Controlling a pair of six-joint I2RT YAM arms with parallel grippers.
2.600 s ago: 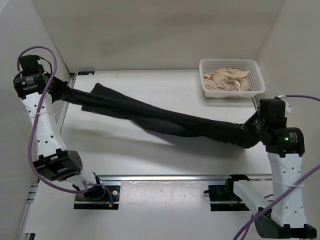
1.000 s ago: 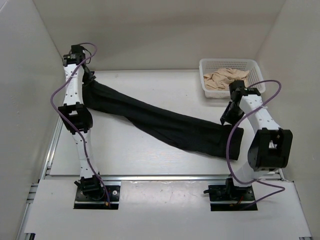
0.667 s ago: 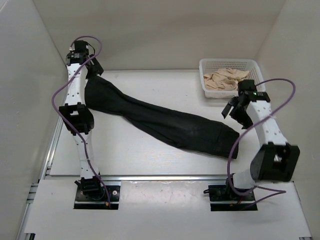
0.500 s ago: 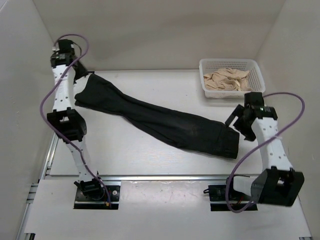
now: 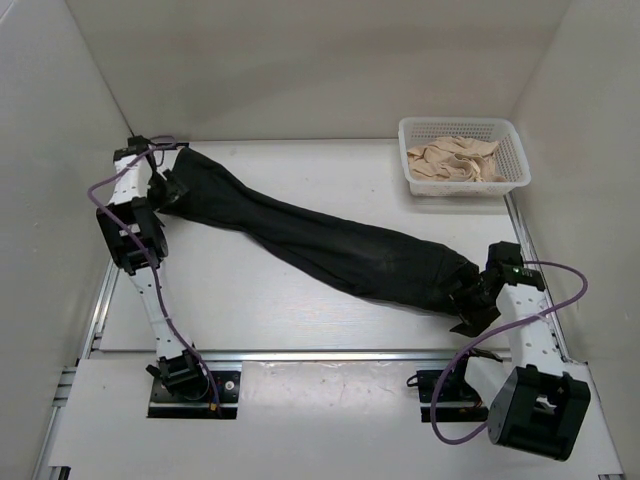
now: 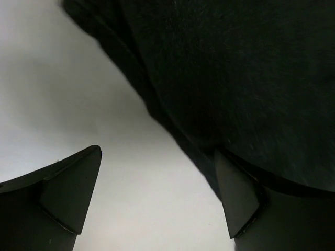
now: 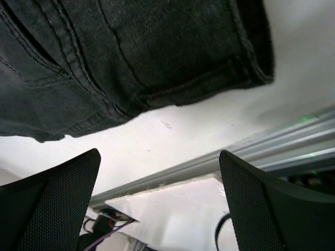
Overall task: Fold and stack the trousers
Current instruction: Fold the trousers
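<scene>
Diagonally, the trousers [image 5: 340, 250] sprawl across the table [image 5: 250, 300].

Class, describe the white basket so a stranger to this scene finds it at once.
In the far right corner of the white table stands a rectangular white plastic lattice basket holding crumpled beige cloth. It is the only container, and does not touch the long black fabric trousers lying diagonally across the table.

Now-open left hand [image 5: 168, 189] and right hand [image 5: 466, 307], trousers [image 5: 340, 250] seemingly released, down flat.
</scene>
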